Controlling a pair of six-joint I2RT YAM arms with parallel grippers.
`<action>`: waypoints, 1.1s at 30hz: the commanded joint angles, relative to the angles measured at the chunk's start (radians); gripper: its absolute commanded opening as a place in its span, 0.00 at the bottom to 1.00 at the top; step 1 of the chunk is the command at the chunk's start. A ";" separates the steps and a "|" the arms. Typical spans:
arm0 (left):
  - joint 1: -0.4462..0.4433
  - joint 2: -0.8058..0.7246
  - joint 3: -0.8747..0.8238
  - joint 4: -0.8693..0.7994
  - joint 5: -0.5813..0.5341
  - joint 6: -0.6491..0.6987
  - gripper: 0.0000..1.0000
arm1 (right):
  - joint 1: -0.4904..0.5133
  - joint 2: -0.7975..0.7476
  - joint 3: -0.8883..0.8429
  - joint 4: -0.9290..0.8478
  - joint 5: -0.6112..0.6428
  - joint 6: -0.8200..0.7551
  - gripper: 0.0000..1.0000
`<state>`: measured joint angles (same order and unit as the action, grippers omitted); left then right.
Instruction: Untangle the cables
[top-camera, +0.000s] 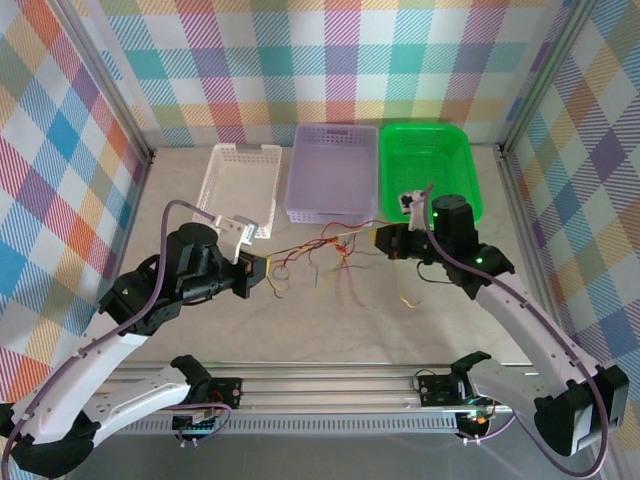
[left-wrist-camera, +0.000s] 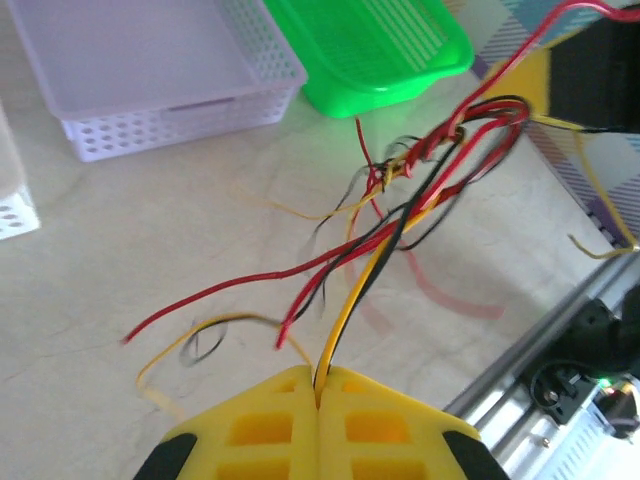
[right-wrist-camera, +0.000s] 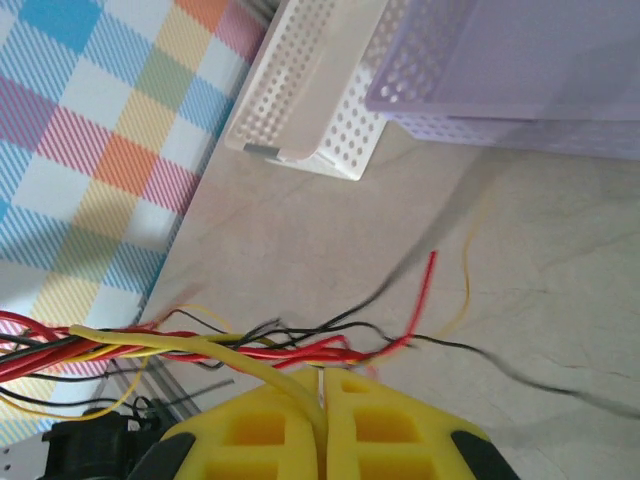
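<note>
And here's the tangle: the cables (top-camera: 318, 250), hair-thin limp strands in red, yellow and black, are strung up in the air between the two claws, above the pale, marble-patterned surface (top-camera: 330, 330). Toward the right end they twist into a knot, and loose ends droop and curl off it.

Left claw (left-wrist-camera: 320, 385): blocky yellow plastic fingers with rectangular cut-outs, pressed flat together, a yellow strand and a black one pinched in the seam.

Right claw (right-wrist-camera: 325, 385): same chunky yellow fingers, clenched on a yellow strand that bends down into the slit, the rest of the bundle running off to one side.

Along the far side sit three trays in a row. The white basket (top-camera: 240, 180) has perforated walls, the purple basket (top-camera: 335, 165) has hole-punched sides, and the green basket (top-camera: 430, 160) is bright and finely slotted.

The left arm (top-camera: 120, 330) and right arm (top-camera: 520, 310), white shells with black joints, bend at the elbow and reach inward, claws facing each other. The right claw is just off the green basket's near corner.
</note>
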<state>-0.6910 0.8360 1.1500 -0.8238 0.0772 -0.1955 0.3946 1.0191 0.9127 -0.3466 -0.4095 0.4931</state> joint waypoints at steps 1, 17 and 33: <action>0.047 -0.011 0.066 -0.158 -0.154 0.048 0.00 | -0.107 -0.041 -0.016 -0.084 0.094 0.036 0.00; 0.136 0.012 0.180 -0.284 -0.450 0.006 0.00 | -0.487 -0.145 -0.009 -0.235 -0.012 0.053 0.00; 0.216 0.022 0.145 -0.268 -0.510 -0.034 0.00 | -0.597 -0.342 0.138 -0.401 0.208 0.065 0.00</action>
<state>-0.4953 0.8650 1.3067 -1.0981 -0.3756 -0.2089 -0.1917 0.6964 0.9863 -0.6754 -0.3222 0.5686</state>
